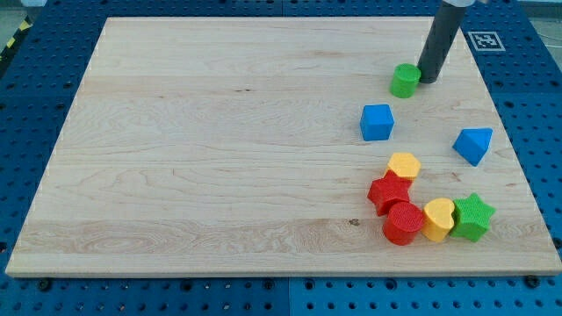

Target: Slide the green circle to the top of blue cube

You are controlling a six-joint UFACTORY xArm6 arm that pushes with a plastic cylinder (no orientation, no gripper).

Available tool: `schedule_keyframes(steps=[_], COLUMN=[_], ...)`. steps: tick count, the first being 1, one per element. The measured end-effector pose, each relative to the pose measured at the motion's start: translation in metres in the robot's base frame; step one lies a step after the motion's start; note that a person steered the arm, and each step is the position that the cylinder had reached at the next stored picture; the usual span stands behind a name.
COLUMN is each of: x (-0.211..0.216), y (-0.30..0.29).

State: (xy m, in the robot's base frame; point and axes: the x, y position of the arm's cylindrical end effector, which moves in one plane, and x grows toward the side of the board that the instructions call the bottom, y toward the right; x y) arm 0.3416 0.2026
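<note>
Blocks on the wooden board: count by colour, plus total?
Green: 2, green cylinder block, green star block
Blue: 2, blue cube block, blue wedge block
Yellow: 2
Red: 2
Total: 8

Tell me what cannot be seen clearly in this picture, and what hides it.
- Rod: its upper part is cut off by the view's top edge.
- My tip: beside the green circle on the view's right; contact cannot be confirmed.
- Red blocks: packed together, so their exact shapes are unclear.
- Blue cube: only the near faces show.
</note>
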Motion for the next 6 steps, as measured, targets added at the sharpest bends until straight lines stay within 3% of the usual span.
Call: schedule_keyframes(steps=[3, 4, 6], x=[-0.022, -0.003, 0.0], y=[-0.007, -0.011, -0.076])
